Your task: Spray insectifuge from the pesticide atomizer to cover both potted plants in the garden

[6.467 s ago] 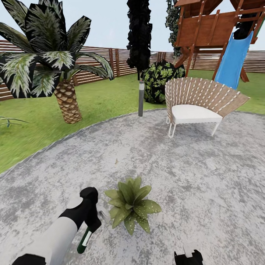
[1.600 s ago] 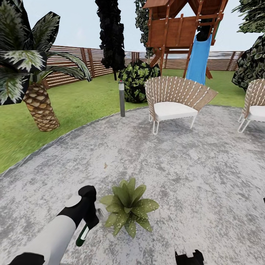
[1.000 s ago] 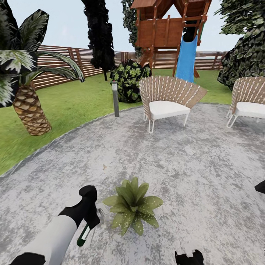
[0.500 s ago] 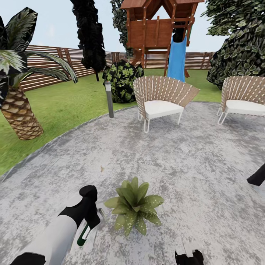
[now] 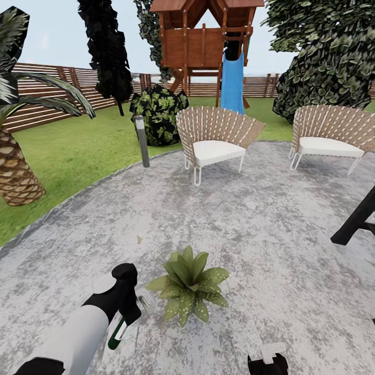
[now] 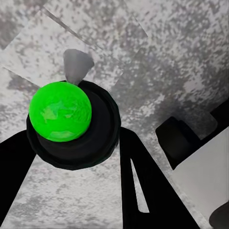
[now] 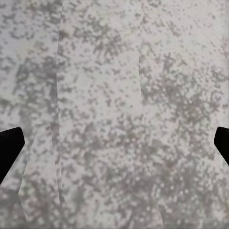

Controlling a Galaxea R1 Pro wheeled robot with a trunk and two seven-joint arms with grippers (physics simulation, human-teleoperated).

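One potted plant [image 5: 188,284], a low rosette of speckled green leaves, sits on the round grey stone patio [image 5: 250,229]. The second potted plant is out of view. Just left of the plant, my left gripper [image 5: 124,319] is shut on the pesticide atomizer [image 5: 116,334], a slim dark green bottle with a white label, hanging tilted below the hand. In the left wrist view the atomizer [image 6: 71,125] appears end-on, held between the black fingers [image 6: 143,186]. My right gripper [image 5: 266,360] hangs low at the bottom edge. Its fingertips [image 7: 8,148] stand wide apart over bare stone.
Two wicker chairs [image 5: 213,138] [image 5: 329,136] stand at the patio's far side. A grey bollard lamp [image 5: 140,141] marks the lawn edge, and a palm trunk [image 5: 15,174] is far left. A black slanted frame [image 5: 358,216] juts in at the right.
The whole view has swung to the right, bringing a second chair and the black frame into sight. Both arms and the atomizer keep their places beside the plant.
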